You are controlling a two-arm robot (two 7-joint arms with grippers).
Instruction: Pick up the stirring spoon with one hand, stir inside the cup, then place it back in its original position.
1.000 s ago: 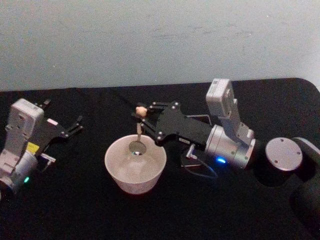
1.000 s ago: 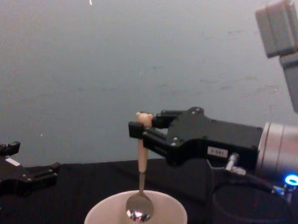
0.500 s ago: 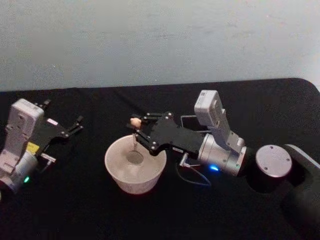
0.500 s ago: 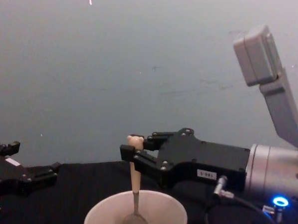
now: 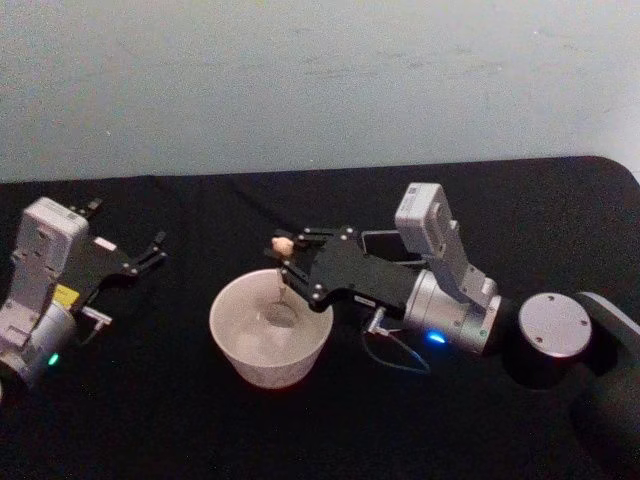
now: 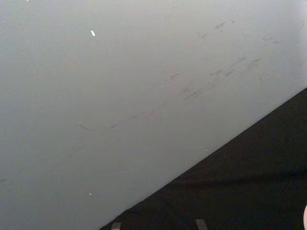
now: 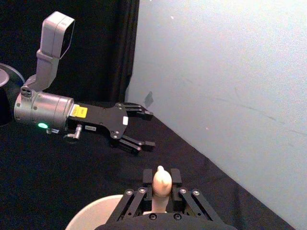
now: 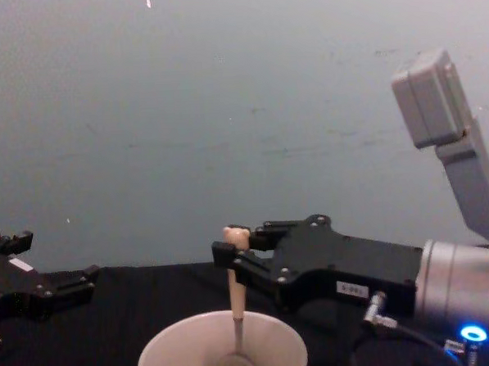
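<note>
The cream cup point(image 5: 262, 368) stands on the black table at centre; its rim also appears low in the chest view point(image 8: 159, 358) and the right wrist view point(image 7: 90, 216). My right gripper point(image 5: 287, 252) is shut on the stirring spoon's beige handle point(image 8: 235, 297) just under the bear-head knob point(image 7: 161, 181). The spoon hangs upright with its metal bowl point(image 5: 281, 318) down inside the cup. The dark grey holder point(image 5: 378, 243) stands behind my right arm, partly hidden. My left gripper point(image 5: 128, 232) rests open at the table's left, also visible across the table from the right wrist point(image 7: 148, 129).
A black cloth point(image 5: 150, 420) covers the table, and a pale wall point(image 5: 300, 80) rises behind it. A cable loop point(image 5: 397, 352) hangs under my right wrist. The right arm's round joint point(image 5: 555, 328) sits at the front right.
My right gripper has come down with the spoon, so its bowl went from the cup's rim to deep inside. It then shifted slightly right. The left arm has not moved.
</note>
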